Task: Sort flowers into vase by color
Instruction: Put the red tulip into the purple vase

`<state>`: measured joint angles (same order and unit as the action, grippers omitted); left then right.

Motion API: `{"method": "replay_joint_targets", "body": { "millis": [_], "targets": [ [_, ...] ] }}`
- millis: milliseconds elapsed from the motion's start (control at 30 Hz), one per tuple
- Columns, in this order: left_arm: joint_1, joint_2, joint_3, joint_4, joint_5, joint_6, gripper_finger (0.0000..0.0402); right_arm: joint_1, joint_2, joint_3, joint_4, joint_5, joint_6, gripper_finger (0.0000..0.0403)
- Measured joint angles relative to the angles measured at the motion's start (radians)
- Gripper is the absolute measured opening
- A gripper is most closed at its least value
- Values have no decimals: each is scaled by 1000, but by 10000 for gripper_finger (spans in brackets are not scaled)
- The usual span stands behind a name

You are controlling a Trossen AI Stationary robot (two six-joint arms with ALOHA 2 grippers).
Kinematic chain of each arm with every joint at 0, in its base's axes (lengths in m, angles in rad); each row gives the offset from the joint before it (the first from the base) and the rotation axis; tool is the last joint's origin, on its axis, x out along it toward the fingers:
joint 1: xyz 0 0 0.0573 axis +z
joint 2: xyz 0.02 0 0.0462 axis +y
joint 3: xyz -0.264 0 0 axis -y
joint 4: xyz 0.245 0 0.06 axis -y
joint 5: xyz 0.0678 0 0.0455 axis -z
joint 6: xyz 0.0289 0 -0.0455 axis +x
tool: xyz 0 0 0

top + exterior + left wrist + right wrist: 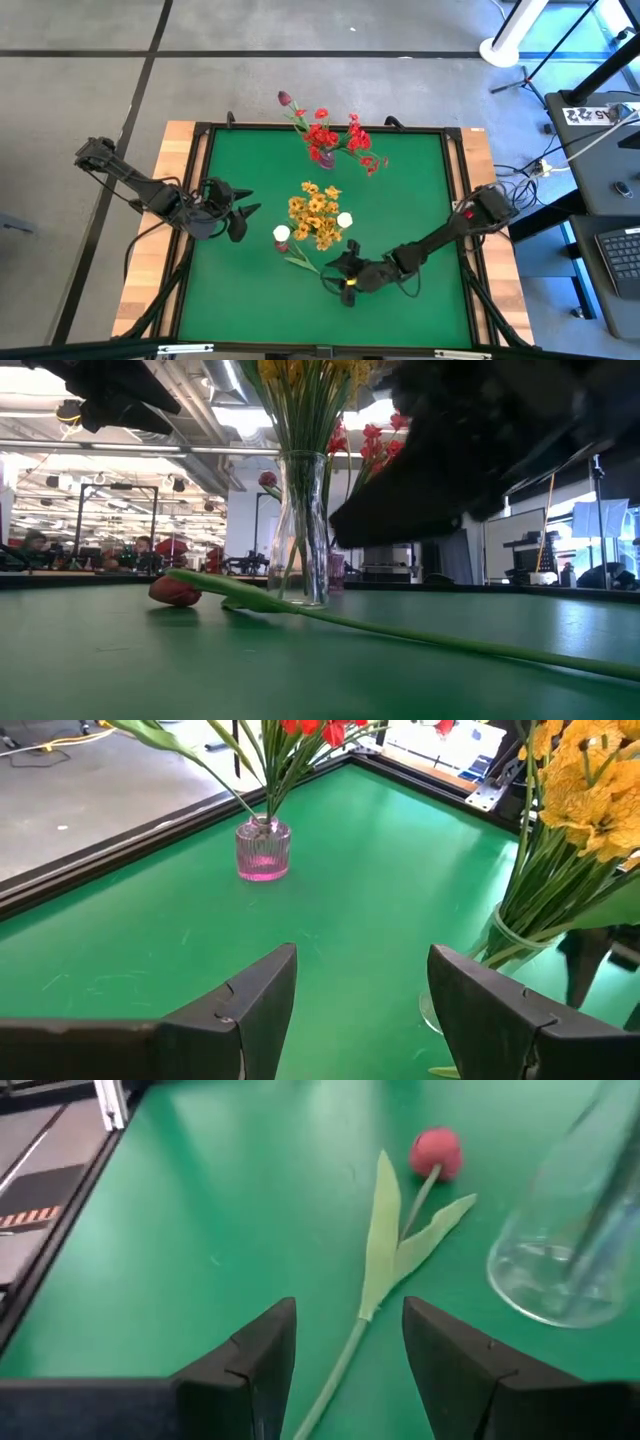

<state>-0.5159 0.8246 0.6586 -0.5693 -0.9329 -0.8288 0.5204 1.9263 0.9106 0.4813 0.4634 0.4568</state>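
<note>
Two vases stand on the green counter [400,200]: a pink vase [263,849] with red flowers [335,135] near the far edge, and a clear vase [300,530] mid-counter with yellow flowers [315,212]. One red tulip [435,1152] lies flat beside the clear vase, its stem below the spread fingers of the low right end effector [345,1355]. The left end effector [362,990] hovers spread, empty, left of the clear vase.

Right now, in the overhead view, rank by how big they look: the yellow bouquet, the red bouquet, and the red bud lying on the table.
1. Red bouquet and yellow bouquet: too alike to rank.
2. Red bud: clearly smallest.
</note>
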Motion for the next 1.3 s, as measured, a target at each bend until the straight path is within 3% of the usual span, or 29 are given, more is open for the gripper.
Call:
{"method": "replay_joint_targets", "body": {
  "millis": [300,633,933,1067,1300],
  "targets": [
    [0,1,0,14,9,-8,219,-23,152,107,-9,-82,-19,182],
    [0,1,0,25,11,-8,219,-22,214,297,-417,19,11,182],
    [0,1,0,25,11,-8,219,-23,208,321,-479,-1,24,179],
    [0,1,0,25,11,-8,219,-27,206,323,-547,-67,81,145],
    [0,1,0,25,11,-3,219,-29,203,323,-603,-190,81,28]
  ]
}}
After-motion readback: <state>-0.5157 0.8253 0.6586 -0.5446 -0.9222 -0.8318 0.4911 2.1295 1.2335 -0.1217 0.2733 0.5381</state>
